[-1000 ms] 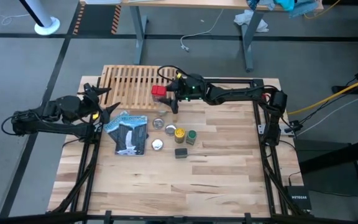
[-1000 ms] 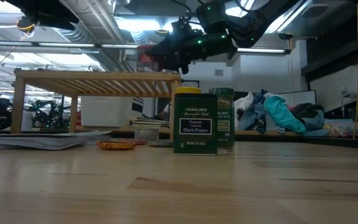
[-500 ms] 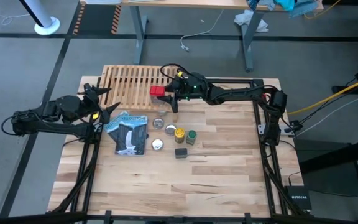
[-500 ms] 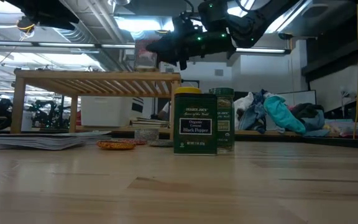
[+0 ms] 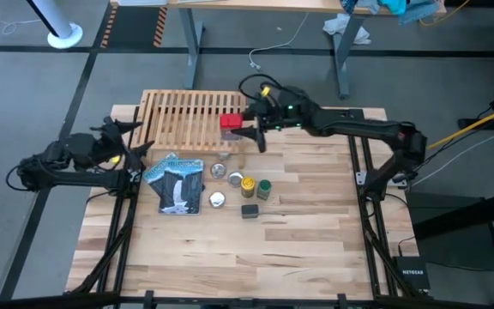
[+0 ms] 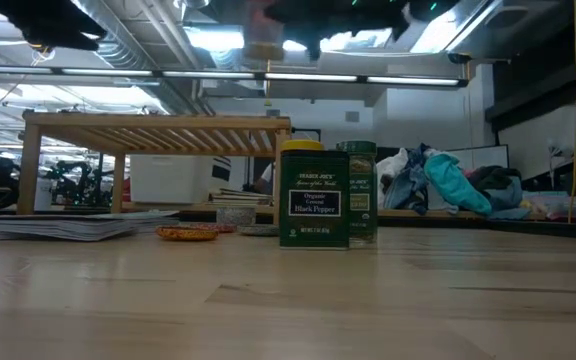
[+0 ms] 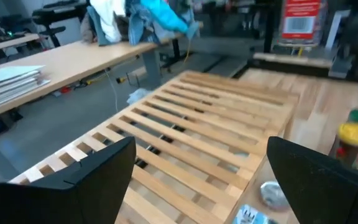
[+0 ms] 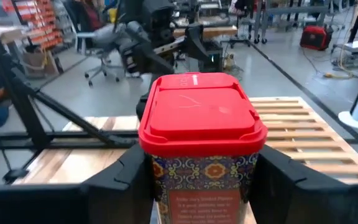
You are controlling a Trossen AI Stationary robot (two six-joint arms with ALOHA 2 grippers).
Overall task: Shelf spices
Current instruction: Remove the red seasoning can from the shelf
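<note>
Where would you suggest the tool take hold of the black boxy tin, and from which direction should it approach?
Probably from straight above, closing on the two long flat sides of the black boxy tin. It stands upright with bare tabletop on the side away from the rack. The green-capped jar and yellow-capped jar stand close behind it, so a level approach from there looks crowded.

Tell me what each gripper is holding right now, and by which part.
The right gripper holds the red tin by its body sides, below the lid, above the shelf. The left gripper is open and holds nothing.
</note>
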